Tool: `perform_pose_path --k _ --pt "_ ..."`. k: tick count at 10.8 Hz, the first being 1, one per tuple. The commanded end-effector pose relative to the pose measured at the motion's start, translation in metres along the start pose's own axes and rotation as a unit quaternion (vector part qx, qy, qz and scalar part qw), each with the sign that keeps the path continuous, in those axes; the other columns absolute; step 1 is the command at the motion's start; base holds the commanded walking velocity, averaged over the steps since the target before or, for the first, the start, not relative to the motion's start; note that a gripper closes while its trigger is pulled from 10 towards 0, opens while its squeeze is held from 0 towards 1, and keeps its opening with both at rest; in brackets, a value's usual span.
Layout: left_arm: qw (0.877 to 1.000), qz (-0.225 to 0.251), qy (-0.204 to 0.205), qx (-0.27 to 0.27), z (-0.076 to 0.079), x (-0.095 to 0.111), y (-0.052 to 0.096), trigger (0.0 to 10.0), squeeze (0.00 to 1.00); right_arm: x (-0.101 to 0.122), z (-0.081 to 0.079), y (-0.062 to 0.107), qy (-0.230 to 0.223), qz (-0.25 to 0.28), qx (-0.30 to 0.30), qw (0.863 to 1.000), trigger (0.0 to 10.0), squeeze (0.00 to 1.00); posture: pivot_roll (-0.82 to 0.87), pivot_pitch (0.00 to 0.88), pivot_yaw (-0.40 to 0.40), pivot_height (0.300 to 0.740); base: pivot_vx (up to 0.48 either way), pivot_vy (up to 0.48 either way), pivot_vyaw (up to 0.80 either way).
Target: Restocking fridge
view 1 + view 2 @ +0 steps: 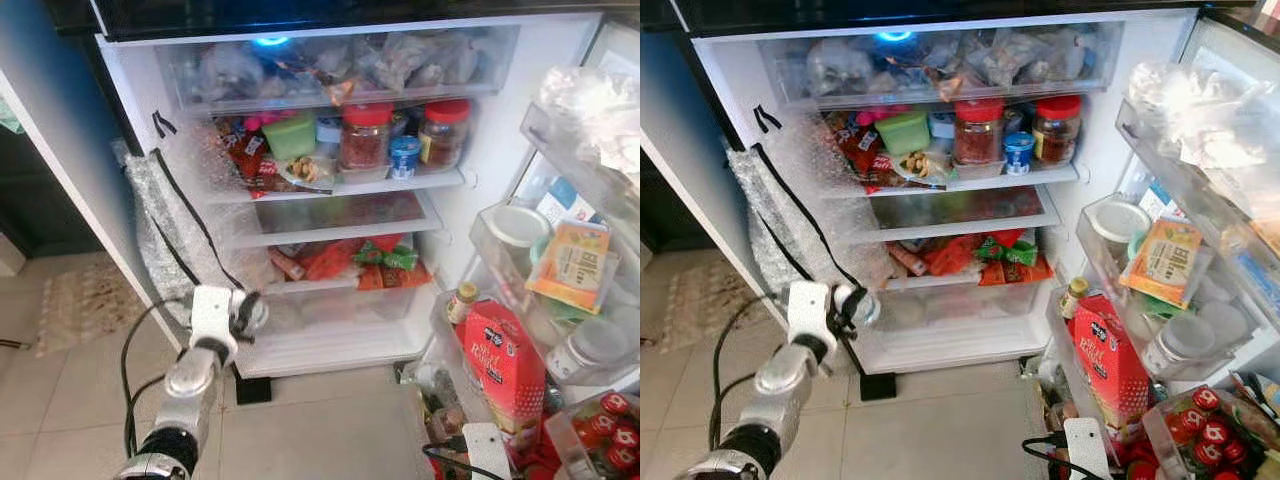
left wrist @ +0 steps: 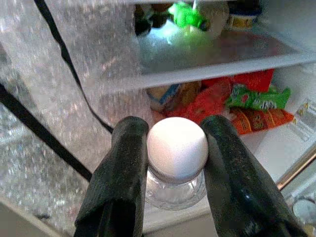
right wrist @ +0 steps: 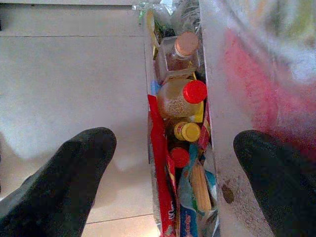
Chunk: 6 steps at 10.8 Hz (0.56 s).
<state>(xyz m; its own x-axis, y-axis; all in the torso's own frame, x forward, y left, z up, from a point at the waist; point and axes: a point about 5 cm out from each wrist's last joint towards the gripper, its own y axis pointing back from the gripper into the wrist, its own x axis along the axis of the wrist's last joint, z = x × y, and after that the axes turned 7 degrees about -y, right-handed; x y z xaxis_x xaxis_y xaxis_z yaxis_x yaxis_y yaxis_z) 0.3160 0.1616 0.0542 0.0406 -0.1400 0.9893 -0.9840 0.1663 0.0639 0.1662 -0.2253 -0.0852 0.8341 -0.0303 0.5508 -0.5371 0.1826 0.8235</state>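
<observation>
Gripping a clear bottle by its white cap, the left gripper hovers before the open fridge near its lowest shelf, while the right gripper, fingers spread wide, hangs over the bottle-crammed door bin.

Head stereo pair looks down into open fridge, sharing shelves and door racks. Left wrist cam close, facing lower shelf. Right wrist cam looks down over door rack and floor.
</observation>
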Motion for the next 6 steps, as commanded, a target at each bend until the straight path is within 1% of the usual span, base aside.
perform_pose_path --k 1,3,5,6 --pt "1.0 0.019 0.005 -0.009 0.002 0.011 -0.006 10.0 0.0 0.004 0.004 0.0 0.002 0.007 -0.01 1.0 10.0 0.0 -0.05 0.039 0.007 0.74 0.0 0.0 0.0" --pt "0.999 0.032 0.01 -0.016 0.003 0.018 -0.008 10.0 0.0 0.004 0.007 0.0 0.01 0.01 -0.019 1.0 10.0 0.0 -0.05 0.04 0.008 0.74 0.0 0.0 0.0" --pt "0.999 0.035 0.012 -0.018 0.003 0.02 -0.007 10.0 0.0 0.005 0.01 0.0 0.021 0.013 -0.032 0.999 10.0 0.0 -0.05 0.041 0.009 0.74 0.0 0.0 0.0" --pt "0.999 0.038 0.013 -0.021 0.004 0.022 -0.006 10.0 0.0 0.008 0.021 0.0 0.028 0.022 -0.062 0.997 10.0 0.0 -0.05 0.043 0.009 0.74 0.0 0.0 0.0"
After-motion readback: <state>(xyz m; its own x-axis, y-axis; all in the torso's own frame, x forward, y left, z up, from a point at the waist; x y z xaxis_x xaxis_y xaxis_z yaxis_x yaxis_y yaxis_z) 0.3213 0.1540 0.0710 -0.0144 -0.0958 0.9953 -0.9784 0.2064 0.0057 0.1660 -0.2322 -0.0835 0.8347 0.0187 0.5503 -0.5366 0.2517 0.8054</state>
